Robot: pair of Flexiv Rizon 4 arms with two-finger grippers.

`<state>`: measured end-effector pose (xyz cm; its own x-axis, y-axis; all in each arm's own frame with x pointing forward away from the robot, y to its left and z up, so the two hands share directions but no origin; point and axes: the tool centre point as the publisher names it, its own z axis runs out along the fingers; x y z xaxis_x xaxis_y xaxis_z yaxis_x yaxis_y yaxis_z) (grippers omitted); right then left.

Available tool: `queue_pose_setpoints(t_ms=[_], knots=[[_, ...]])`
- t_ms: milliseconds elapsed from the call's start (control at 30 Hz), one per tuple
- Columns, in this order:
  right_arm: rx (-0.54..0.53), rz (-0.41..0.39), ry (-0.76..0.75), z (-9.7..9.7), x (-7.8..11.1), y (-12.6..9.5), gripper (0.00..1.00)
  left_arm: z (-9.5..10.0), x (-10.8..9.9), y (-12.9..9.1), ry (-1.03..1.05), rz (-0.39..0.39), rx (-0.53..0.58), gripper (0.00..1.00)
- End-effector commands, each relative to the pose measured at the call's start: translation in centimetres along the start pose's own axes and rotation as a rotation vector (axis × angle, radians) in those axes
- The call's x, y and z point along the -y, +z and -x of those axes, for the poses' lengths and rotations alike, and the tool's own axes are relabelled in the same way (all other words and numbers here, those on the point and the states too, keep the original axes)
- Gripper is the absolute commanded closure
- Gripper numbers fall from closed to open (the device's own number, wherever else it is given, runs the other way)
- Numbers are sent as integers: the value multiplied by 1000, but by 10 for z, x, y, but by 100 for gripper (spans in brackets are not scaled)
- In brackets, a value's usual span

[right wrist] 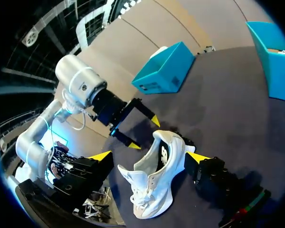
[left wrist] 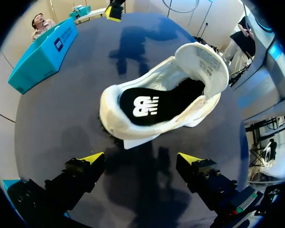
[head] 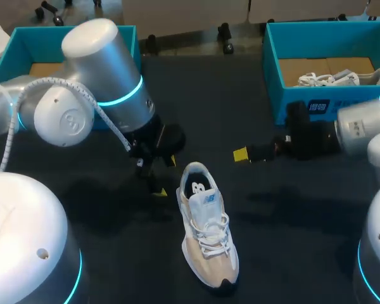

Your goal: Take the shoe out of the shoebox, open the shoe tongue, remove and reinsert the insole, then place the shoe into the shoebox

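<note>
Resting upright on the dark counter (head: 291, 209), the pale shoe (head: 206, 228) points toe to 6 o'clock, well apart from the teal shoebox (head: 270, 69). Left end effector (head: 164, 176) sits wide and empty at its 10 o'clock, right end effector (right wrist: 149, 156) wide and empty at 2. Shoe likely light, upper soft, insole (left wrist: 142, 104) floppy: pinch the tongue (left wrist: 204, 61) by its top edge.

Black table (head: 291, 209) fills most of the frame. Upper right: second white sneaker (head: 342, 78) lying on brown cardboard (head: 291, 66). Laces bunched at its left end.
</note>
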<state>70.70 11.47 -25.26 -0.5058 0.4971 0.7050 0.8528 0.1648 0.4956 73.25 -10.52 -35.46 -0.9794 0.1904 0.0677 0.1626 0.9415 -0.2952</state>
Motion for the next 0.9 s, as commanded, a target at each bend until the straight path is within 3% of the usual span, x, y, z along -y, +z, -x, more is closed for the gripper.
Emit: queue_pose_setpoints(t_ms=[33, 300, 500, 900], knots=[[8, -245, -1, -6, -8, -26, 0, 5, -1, -11, 6, 23, -34, 0], [37, -365, 24, 0, -14, -38, 0, 13, -20, -28, 119, -8, -99, 0], [80, -381, 23, 4, -18, -41, 0, 26, -36, -40, 180, -18, -103, 0], [145, -431, -17, -13, -35, -39, 0, 41, -59, -68, 185, 10, -83, 0]])
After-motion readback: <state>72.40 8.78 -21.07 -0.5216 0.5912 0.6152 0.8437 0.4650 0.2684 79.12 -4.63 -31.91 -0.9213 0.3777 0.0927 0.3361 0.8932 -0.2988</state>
